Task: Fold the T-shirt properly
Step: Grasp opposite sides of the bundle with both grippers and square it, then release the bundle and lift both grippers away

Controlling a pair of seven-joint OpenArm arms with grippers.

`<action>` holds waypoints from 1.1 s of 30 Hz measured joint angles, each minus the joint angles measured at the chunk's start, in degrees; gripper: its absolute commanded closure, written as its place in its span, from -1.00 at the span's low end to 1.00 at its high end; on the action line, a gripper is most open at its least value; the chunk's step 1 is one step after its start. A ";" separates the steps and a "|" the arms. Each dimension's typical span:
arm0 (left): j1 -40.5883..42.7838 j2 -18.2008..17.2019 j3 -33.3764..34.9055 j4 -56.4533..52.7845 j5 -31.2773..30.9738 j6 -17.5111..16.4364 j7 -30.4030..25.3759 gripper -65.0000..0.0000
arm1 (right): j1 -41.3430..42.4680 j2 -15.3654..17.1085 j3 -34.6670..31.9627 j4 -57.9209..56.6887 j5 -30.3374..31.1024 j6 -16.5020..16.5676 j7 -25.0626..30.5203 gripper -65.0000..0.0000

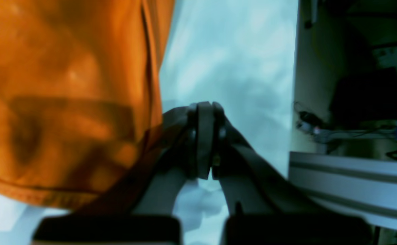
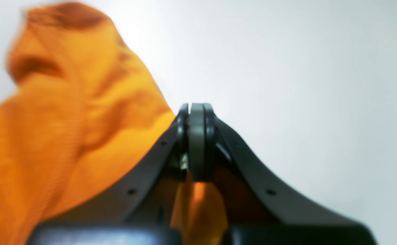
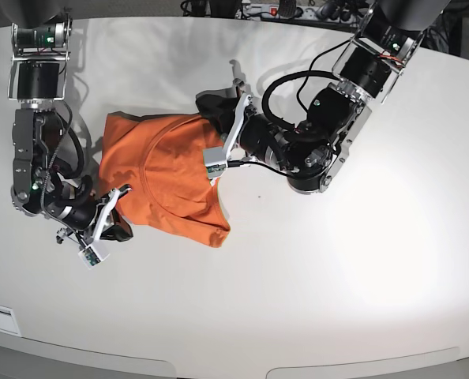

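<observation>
Claws first: your right claw is clenched, its two dark jaws pressed flat together, and a strip of orange cloth runs down from between them toward the wrist camera, so it is gripping the T-shirt. In the base view that claw sits at the shirt's lower left edge, well above the white desk.

Your left claw is also clenched, jaws meeting with no gap you can see. From its wrist camera the orange fabric hangs just beside the jaws on their left and drapes over the left jaw's outer side, but the picture is too blurred to show cloth between the tips, so you cannot tell whether it holds the shirt. In the base view this claw lies at the shirt's upper right corner, touching or overlapping the fabric there.

Between the two claws, the T-shirt hangs rumpled above the desk, left of centre. Its upper edge runs from the right arm's side across to the left claw, and a lower corner points down and right, away from both arms. Creases curve across the middle of it.

Beyond the desk's far edge, cables and dark equipment sit along the top of the base view.
</observation>
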 measured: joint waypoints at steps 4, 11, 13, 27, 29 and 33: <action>-0.59 0.02 -0.02 0.26 7.91 0.00 -0.72 1.00 | 1.79 0.09 -4.70 -4.92 -0.44 0.02 -0.39 1.00; -0.61 -0.68 -0.02 0.39 21.29 -0.02 -13.40 1.00 | 0.15 4.24 -6.45 -3.69 1.22 0.02 -1.38 1.00; -0.63 -1.20 -0.04 0.20 23.87 -0.04 -16.35 1.00 | -1.03 5.86 -6.40 -2.45 4.46 0.00 -2.71 1.00; -4.55 -2.56 -0.31 -8.26 38.03 1.97 -36.02 1.00 | -23.45 8.55 5.55 16.68 9.09 0.00 -4.15 1.00; -5.62 -2.36 -0.31 -10.78 40.83 1.97 -40.52 1.00 | -26.32 7.85 7.69 17.66 9.16 0.00 -4.13 1.00; -6.99 -0.39 -0.35 -15.02 47.91 2.43 -48.92 1.00 | -31.12 4.85 11.39 19.61 9.55 0.00 -3.65 1.00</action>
